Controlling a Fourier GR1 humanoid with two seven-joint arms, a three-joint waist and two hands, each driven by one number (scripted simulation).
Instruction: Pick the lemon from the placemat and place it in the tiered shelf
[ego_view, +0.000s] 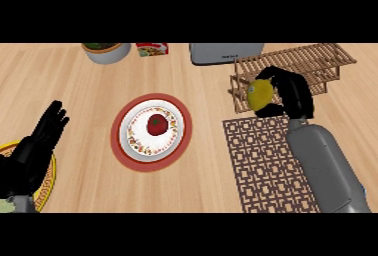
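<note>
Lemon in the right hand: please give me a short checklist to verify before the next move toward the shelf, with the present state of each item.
1. Lemon held in right hand, fingers curled round it: ok.
2. Lemon lifted off the placemat: ok.
3. Lemon at the front of the tiered shelf, not yet resting inside it: not ok.
4. Free tier to receive the lemon: cannot tell, the hand hides part of the shelf.
5. Left hand open near the left edge, away from the path: ok.
6. Plate with the red fruit away from the path: ok.

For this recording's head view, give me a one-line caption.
Right hand carries the lemon from placemat toward the tiered shelf.
</note>
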